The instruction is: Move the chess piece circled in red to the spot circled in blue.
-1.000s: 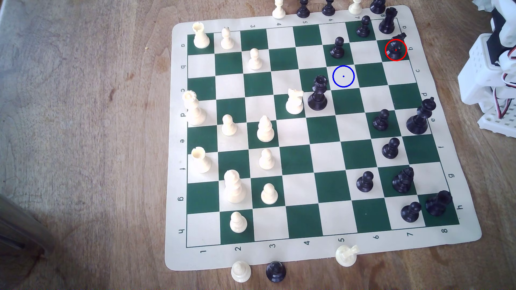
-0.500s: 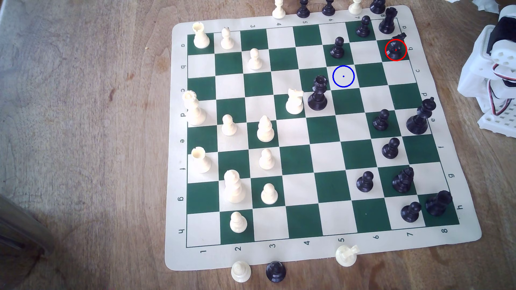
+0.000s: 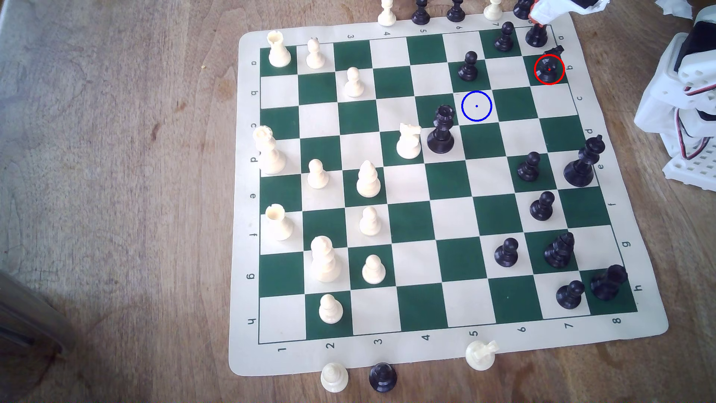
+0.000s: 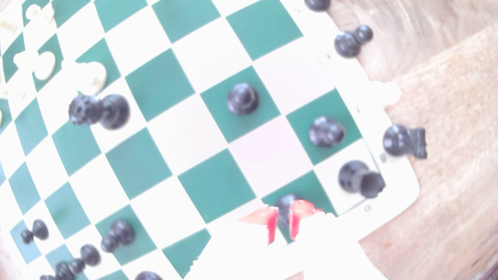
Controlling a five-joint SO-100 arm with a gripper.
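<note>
Black knight (image 3: 549,66) sits untouched on its red-ringed green square near the board's far corner, at the exterior view's right; the blue ring (image 3: 476,105) on a cream square is free. New since a second ago: the arm has swung in, the claw (image 3: 542,13) now over the knight. So the reach is on, no grasp yet. Wrist view: claw (image 4: 283,223) narrowly parted, red pads (image 4: 272,224) either side of the knight (image 4: 285,206), holding nothing; contact unclear in the blur.

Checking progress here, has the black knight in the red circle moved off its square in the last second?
No. The black knight sits inside the red ring, as before.
</note>
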